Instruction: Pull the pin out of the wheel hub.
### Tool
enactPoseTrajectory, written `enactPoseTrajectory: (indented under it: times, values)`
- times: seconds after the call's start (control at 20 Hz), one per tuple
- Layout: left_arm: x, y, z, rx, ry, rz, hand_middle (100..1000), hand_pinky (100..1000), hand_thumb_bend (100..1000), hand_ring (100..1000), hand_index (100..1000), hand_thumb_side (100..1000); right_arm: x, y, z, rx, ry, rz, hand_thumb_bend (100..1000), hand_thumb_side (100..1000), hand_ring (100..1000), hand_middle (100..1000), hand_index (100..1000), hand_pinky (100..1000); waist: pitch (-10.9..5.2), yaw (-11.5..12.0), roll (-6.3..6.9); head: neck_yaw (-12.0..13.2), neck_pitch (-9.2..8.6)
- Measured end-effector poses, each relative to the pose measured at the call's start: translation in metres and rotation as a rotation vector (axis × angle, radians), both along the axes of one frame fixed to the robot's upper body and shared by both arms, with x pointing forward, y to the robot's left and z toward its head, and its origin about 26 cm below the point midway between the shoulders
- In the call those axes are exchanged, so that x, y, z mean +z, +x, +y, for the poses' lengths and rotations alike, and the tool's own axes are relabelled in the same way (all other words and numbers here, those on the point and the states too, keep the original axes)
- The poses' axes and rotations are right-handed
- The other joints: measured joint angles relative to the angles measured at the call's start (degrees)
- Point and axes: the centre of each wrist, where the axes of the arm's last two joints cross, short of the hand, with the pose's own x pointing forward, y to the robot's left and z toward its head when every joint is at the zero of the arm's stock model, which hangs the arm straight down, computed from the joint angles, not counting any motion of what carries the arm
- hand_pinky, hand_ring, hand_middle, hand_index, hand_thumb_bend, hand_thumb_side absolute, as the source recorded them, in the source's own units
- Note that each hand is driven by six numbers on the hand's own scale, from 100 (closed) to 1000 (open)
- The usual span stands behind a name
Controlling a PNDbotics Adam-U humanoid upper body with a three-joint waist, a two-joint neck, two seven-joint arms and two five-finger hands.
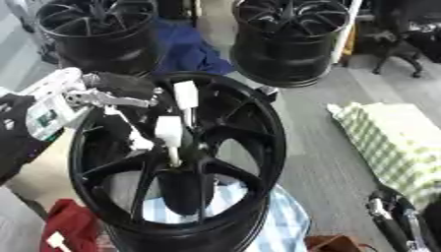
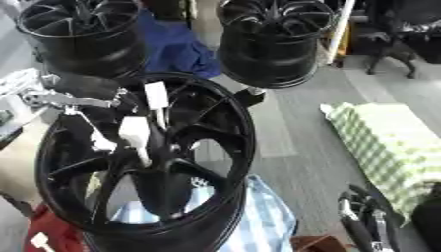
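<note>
The right hand [image 1: 392, 216] shows at the lower right corner; whether it is spread or curled I cannot tell. The black wheel hub [image 1: 258, 123] looks heavy and rigid. At its centre stands the pin [image 1: 170, 135], white, light and stiff, best taken by its blocky head. The left hand [image 1: 129, 101] reaches there, fingers pinching toward it. Two more wheels [image 1: 289, 34] stand beyond.
</note>
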Motion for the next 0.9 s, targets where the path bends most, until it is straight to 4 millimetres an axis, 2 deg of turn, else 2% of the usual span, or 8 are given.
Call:
enactPoseTrajectory:
  times: [0.15,0.6,0.9]
  values:
    - [-0.001,0.001,0.002,0.005,-0.014,0.013,493,557,100,410,733,491,0.0,0.0,0.0,0.0,0.0,0.0,100,532,622,619,835,628,0.0,0.0,0.0,0.0,0.0]
    - [0.004,0.004,0.008,0.022,-0.133,0.069,416,519,100,356,643,441,0.0,0.0,0.0,-0.002,0.0,0.001,100,532,622,619,835,628,0.0,0.1,-0.01,0.1,0.0]
    - [0.037,0.008,0.021,0.041,-0.251,0.037,414,533,100,359,646,421,-0.001,-0.002,0.0,-0.005,0.0,0.007,100,533,623,619,835,628,-0.12,0.2,-0.01,0.1,0.0]
